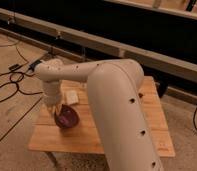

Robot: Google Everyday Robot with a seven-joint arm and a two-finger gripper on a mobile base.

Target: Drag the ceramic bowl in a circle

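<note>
A low wooden table of pale planks stands on a grey concrete floor. Black cables trail across the floor at the left. Behind runs a dark wall with a long pale rail.
</note>
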